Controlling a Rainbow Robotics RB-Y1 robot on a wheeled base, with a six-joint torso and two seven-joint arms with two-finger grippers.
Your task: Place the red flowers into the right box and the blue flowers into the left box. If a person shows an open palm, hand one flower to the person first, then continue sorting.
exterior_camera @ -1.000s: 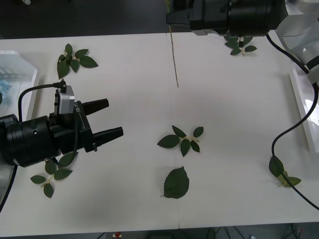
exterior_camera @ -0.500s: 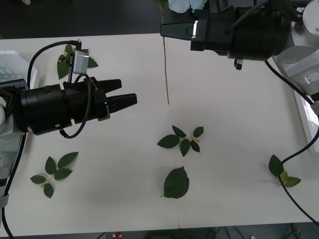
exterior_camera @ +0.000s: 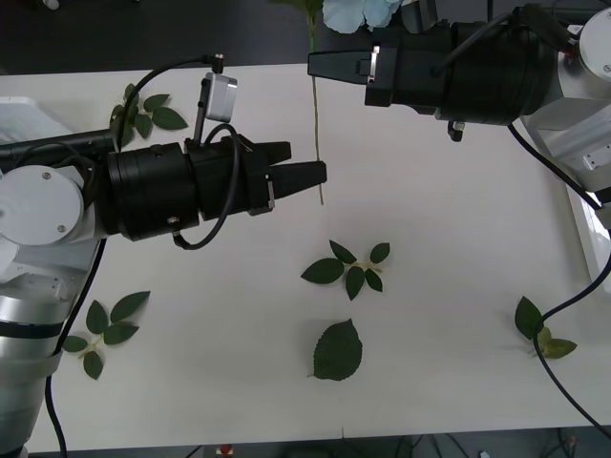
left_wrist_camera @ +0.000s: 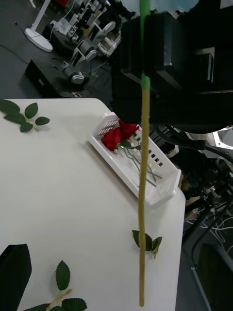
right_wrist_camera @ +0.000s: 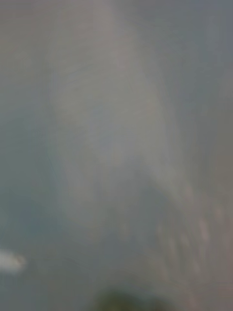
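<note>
A blue flower hangs over the table's far middle, its pale bloom (exterior_camera: 355, 11) at the top edge and its long stem (exterior_camera: 317, 143) pointing straight down. My right gripper (exterior_camera: 315, 65) is shut on the stem just under the bloom. My left gripper (exterior_camera: 305, 164) is open, level with the stem's lower end and just left of it, not touching. In the left wrist view the stem (left_wrist_camera: 142, 194) hangs a short way ahead, with a black finger (left_wrist_camera: 12, 272) at each lower corner. Red flowers (left_wrist_camera: 119, 136) lie in the right box (left_wrist_camera: 162, 187). The left box (exterior_camera: 29, 119) sits at the left edge.
Loose green leaf sprigs lie at the back left (exterior_camera: 148, 110), the centre (exterior_camera: 348, 267), the front left (exterior_camera: 100, 329) and the front right (exterior_camera: 539, 329). A single leaf (exterior_camera: 337, 351) lies at the front centre. The right box's rim (exterior_camera: 584, 219) runs along the right edge.
My left arm has swung from the table's left edge to the centre, its fingers now beside the stem. The right gripper has raised the blue flower and shifted slightly left.
</note>
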